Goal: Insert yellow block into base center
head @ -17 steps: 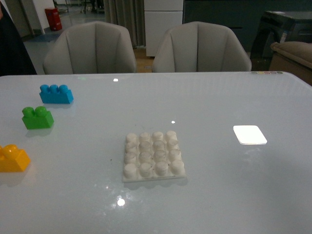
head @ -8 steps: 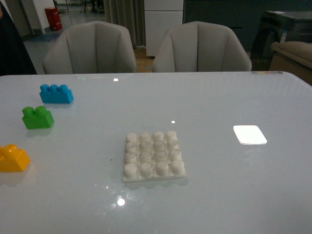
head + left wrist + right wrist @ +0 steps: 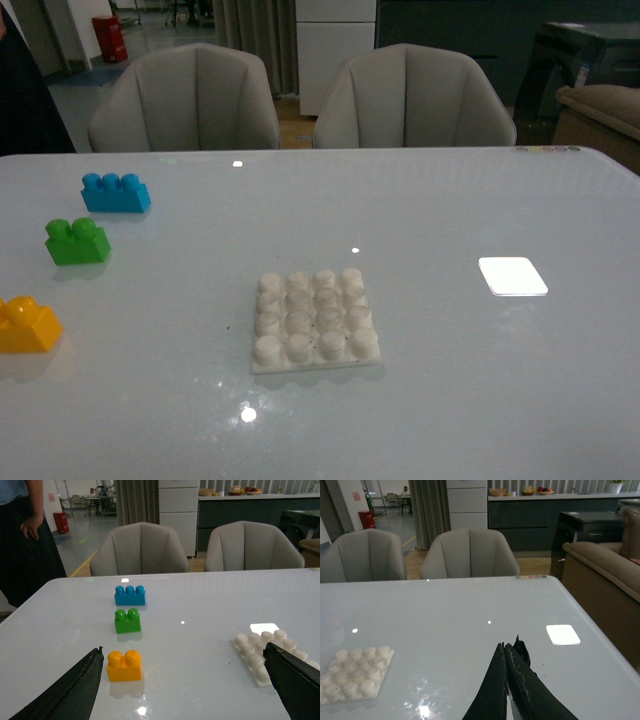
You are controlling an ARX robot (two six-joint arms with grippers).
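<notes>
1. The yellow block (image 3: 28, 325) sits on the table (image 3: 450, 380), far to the robot's left and near its own edge of the table. Nothing touches it.
2. Farther back on the same side stands a green brick (image 3: 77, 241), and past that a longer blue brick (image 3: 115, 193) with three studs. The three make a loose row, each apart from the next.
3. The base (image 3: 313, 320) lies flat near the middle of the table, well apart from the yellow block, with only bare shiny table between them.
4. To the right of the base there is a flat bright white patch (image 3: 512, 276) with no studs.
5. The left fingers (image 3: 75, 690) are spread wide open and hold nothing. They hang high over the table, with the yellow block (image 3: 124, 665) ahead of them, lower down and not touching them.
6. The right fingers (image 3: 520, 680) are pressed together on nothing, pointing over bare table between the base (image 3: 352, 675) and the white patch (image 3: 563, 634).
7. Two grey chairs (image 3: 185, 100) stand behind the table. A person (image 3: 30, 530) in dark clothes stands off to the left.
8. The yellow block is small and yellow-orange with two round studs on top. It stands upright, about the size of the green brick.
9. The base is a white square with four rows of four round studs, and none of its studs are covered.
</notes>
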